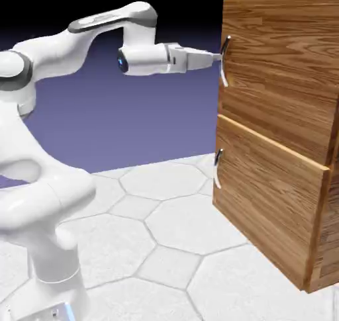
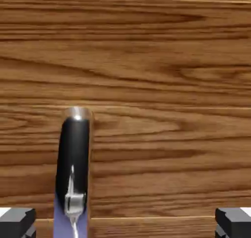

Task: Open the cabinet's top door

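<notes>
The cabinet [image 1: 311, 247] of brown wood grain stands at the exterior view's right. Its top door [image 1: 285, 68] lies flush and carries a thin curved silver handle [image 1: 225, 61] at its left edge. My gripper [image 1: 217, 57] reaches level from the left, with its tips right at that handle. In the hand view, wood [image 2: 147, 85] fills the picture. The dark shiny handle [image 2: 73, 163] stands upright between the two grey fingertips [image 2: 17, 222], nearer the left one and touching neither. My gripper [image 2: 125, 224] is open and wide.
Below the top door sits the lower panel [image 1: 265, 200] with a light top edge and its own small handle [image 1: 217, 166]. The white arm [image 1: 40, 200] rises at the lower left over the pale hexagon-tiled floor [image 1: 172, 233].
</notes>
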